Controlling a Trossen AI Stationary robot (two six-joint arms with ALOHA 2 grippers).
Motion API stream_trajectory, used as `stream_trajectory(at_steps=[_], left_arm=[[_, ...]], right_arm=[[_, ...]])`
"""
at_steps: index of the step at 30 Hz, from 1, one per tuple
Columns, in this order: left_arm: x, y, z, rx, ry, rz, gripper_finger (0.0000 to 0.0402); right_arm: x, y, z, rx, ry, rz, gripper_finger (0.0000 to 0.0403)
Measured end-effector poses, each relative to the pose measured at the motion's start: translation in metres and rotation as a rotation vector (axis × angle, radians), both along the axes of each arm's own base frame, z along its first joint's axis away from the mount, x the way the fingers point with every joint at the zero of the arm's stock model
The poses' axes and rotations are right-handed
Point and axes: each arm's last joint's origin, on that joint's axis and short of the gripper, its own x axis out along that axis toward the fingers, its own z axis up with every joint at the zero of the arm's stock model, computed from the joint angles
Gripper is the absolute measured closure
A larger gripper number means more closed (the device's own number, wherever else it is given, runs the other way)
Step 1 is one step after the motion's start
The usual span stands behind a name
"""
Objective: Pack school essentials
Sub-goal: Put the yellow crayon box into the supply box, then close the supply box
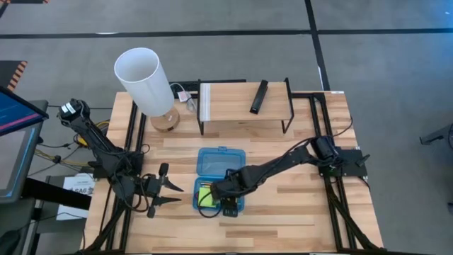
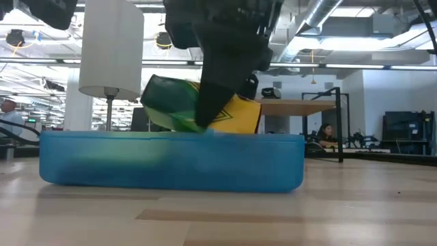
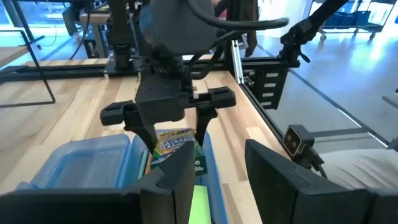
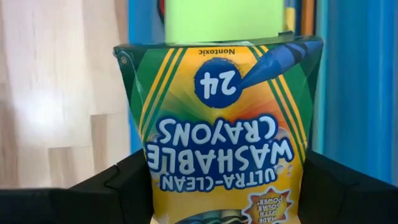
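While the right gripper (image 1: 228,200) clenches the crayon box (image 4: 221,118) over the blue case (image 1: 221,163) at centre frame, the sticky-note pad (image 4: 221,18) already lies inside, and the left gripper (image 1: 170,194) waits released at lower left.

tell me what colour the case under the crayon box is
Translucent blue. The case shows best in the low view, with the crayon box tilted above it in the right gripper.

Overhead, table-level, two wrist cameras

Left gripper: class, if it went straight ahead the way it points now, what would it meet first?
Probably the blue case; the left gripper points across the table at it. Depth is unclear.
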Motion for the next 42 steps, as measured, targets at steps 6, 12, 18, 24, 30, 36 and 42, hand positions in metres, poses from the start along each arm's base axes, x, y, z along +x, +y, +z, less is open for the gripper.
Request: stream_trajectory(at_steps=[6, 12, 18, 24, 30, 36, 42], left_arm=[[0.000, 0.000, 0.000, 0.000, 0.000, 0.000, 0.0274], [0.000, 0.000, 0.000, 0.001, 0.000, -0.001, 0.0274], [0.000, 0.000, 0.000, 0.001, 0.000, 0.000, 0.0274], [0.000, 0.000, -0.002, 0.014, 0.012, 0.001, 0.0274], [0.000, 0.000, -0.002, 0.015, 0.018, 0.002, 0.0274], [0.000, 0.001, -0.003, 0.018, 0.022, 0.004, 0.0274], [0.000, 0.002, -0.004, 0.034, 0.027, 0.034, 0.0274]], right_arm=[[0.002, -0.007, 0.000, 0.048, 0.017, 0.003, 0.0068], [0.002, -0.009, 0.000, 0.043, 0.018, 0.037, 0.0008], [-0.004, -0.014, 0.003, 0.019, 0.061, 0.056, 0.0032], [-0.013, -0.014, 0.042, -0.077, -0.063, 0.022, 0.0038], [-0.030, -0.006, 0.079, -0.194, -0.196, 0.017, 0.0035], [-0.060, -0.015, 0.087, -0.174, -0.370, -0.018, 0.0038], [-0.099, -0.031, 0.069, -0.101, -0.606, -0.031, 0.0038]])
